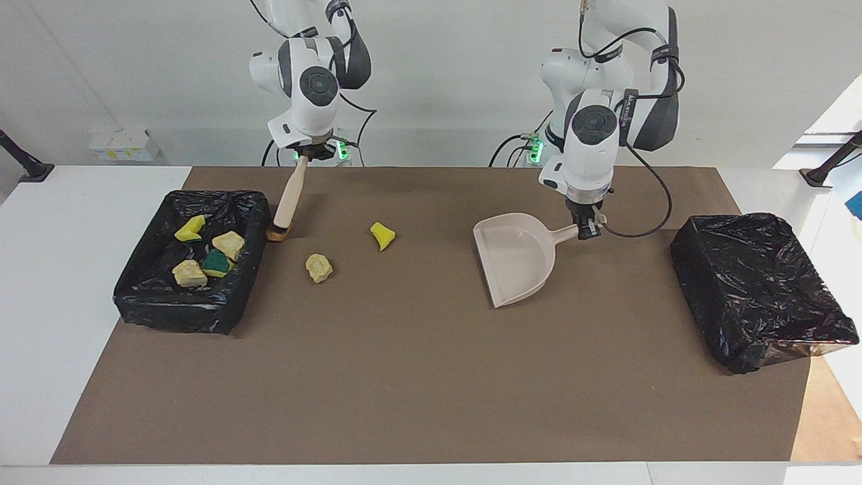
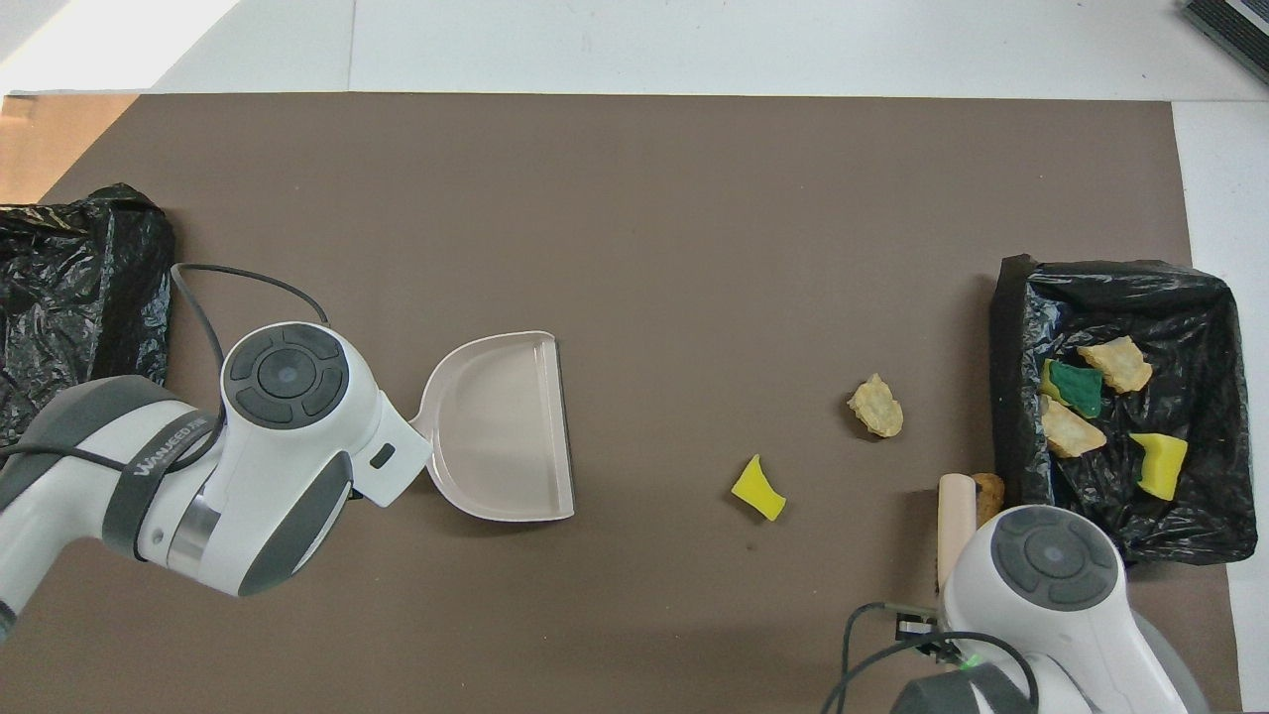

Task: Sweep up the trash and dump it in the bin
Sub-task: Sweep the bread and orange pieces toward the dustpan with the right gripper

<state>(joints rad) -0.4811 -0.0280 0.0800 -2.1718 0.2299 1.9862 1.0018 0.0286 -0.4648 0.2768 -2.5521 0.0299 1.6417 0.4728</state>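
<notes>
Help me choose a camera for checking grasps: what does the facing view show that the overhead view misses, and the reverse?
Only the facing view shows the left gripper shut on the dustpan's handle and the right gripper shut on the brush, plus both arm bases. Only the overhead view shows the golden-brown scrap clearly beside the brush, against the filled bin. Both show the dustpan, the yellow scrap, the tan scrap, four scraps in that bin, and the covered bin.

Scraps on mat: three point(image 1: 382, 236) point(image 1: 318, 267) point(image 1: 277, 233)
Scraps in bin: four point(image 1: 190, 229)
Bins: two point(image 1: 145, 296) point(image 1: 761, 296)
Dustpan: one point(image 1: 515, 263)
Brush: one point(image 1: 291, 195)
</notes>
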